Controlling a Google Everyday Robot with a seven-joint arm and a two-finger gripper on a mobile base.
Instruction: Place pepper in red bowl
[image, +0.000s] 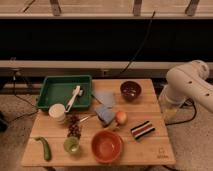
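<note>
On the table (150, 107), empty red bowl (106, 146), pepper (45, 148) lying apart, utensil (73, 98) in green tray (55, 90), gripper at right edge, jaws part open.

White arm (190, 83) — smooth, rounded joints — claw in frame

A green cup (72, 145) is standing between pepper (44, 148) and red bowl (107, 146), blocking the direct path. The gripper is hanging in view, at the end of the arm (192, 85).

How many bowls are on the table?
2: the red bowl at the front edge, a maroon bowl at the back right. The gripper is in view.
</note>
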